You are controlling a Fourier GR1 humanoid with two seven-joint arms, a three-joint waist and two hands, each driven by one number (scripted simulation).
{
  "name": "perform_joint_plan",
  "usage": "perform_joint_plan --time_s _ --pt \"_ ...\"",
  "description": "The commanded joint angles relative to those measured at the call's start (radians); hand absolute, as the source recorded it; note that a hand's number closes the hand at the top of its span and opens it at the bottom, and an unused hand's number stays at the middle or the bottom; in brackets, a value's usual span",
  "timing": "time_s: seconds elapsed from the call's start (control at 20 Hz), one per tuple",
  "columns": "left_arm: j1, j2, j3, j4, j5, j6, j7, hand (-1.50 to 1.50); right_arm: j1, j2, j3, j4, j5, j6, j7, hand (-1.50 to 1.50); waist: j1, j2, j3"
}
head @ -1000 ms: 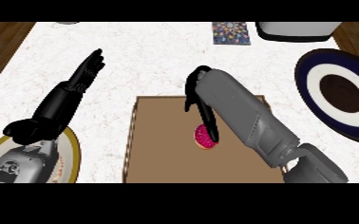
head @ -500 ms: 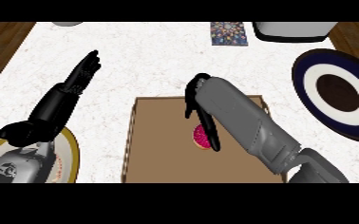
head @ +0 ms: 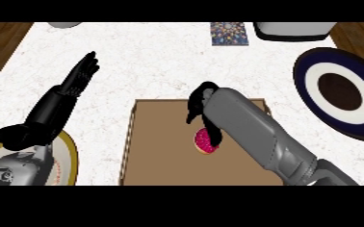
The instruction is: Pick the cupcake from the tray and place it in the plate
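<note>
Pink-frosted cupcake (head: 206, 142) sits in the brown tray (head: 160, 144), right of tray centre, w/ the right hand (head: 201, 105) draped over it from the tray's far edge. Fingers curl down toward the cupcake's far side, but whether they pinch it yet — cannot tell, forearm hides the contact. Prob. mid-grasp, hand angled steeply so it can lift the cupcake clear of the tray rim. Left hand (head: 77, 79) rests open, fingers straight, over the marble counter (head: 156, 62) nr its left edge, out of the way. Target: dark blue and white plate (head: 313, 74) at counter's right edge, well apart from tray. Yellow-rimmed plate (head: 68, 154) at near-left corner.
</note>
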Motion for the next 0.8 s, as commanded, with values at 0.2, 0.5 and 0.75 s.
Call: perform_joint_plan --time_s 0.2,0.5,0.75 --pt "0.071 0.003 0.039 0.038 0.005 0.031 0.017 0.0 0.032 -0.145 -0.063 -0.501 0.128 -0.206 -0.147 1.5 -0.152 -0.072 0.028" --pt "0.119 0.005 0.069 0.058 0.003 0.057 0.018 0.0 0.081 -0.299 -0.211 -0.802 0.189 -0.328 -0.244 1.5 -0.227 -0.068 0.029" --pt "0.146 0.021 0.097 0.038 0.009 0.06 0.003 0.0 0.167 -0.434 -0.374 -1.034 0.215 -0.429 -0.347 1.5 -0.245 -0.059 0.028"
